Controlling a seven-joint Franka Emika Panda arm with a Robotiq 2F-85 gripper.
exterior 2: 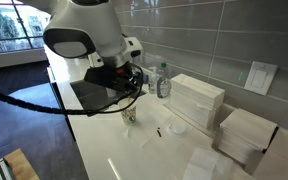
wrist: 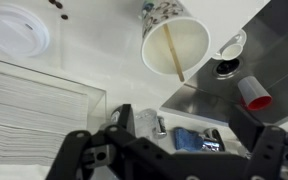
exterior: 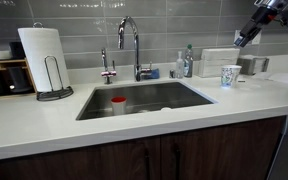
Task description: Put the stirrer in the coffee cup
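Note:
The coffee cup [wrist: 176, 45], white paper with a pale blue-green pattern, stands upright on the white counter beside the sink; it shows in both exterior views [exterior: 230, 75] [exterior 2: 130, 115]. A thin wooden stirrer [wrist: 172, 52] leans inside it, its top end against the rim. My gripper [wrist: 171, 140] is open and empty, its two dark fingers spread wide. It hangs well above the cup, apart from it, in both exterior views [exterior: 246, 38] [exterior 2: 134, 85].
A white container with a red top [exterior: 118, 103] stands in the sink [exterior: 149, 112]. Behind the sink are a faucet [exterior: 134, 45] and soap bottles [exterior: 184, 63]. A paper towel roll [exterior: 44, 60] stands further along. Stacked white napkins [exterior 2: 196, 100] and a white lid [wrist: 14, 30] lie near the cup.

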